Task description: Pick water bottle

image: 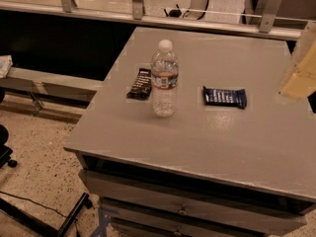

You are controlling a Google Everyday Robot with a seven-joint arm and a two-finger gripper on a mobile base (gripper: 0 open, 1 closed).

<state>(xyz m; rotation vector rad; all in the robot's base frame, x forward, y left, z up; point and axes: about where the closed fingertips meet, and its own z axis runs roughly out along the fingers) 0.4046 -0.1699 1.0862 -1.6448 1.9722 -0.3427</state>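
The water bottle (pixel 164 78) stands upright on the grey table (pixel 197 132), left of its middle. It is clear and ribbed, with a white cap and a narrow red and blue-green label band. My gripper (pixel 300 68) shows as a pale, blurred shape at the right edge of the view, well to the right of the bottle and apart from it. It holds nothing that I can see.
A flat black snack wrapper (pixel 139 83) lies just left of the bottle, nearly touching it. A dark blue wrapper (pixel 224 97) lies to its right. The table has drawers (pixel 182 209) below its front edge. A metal rail (pixel 148 18) runs behind it.
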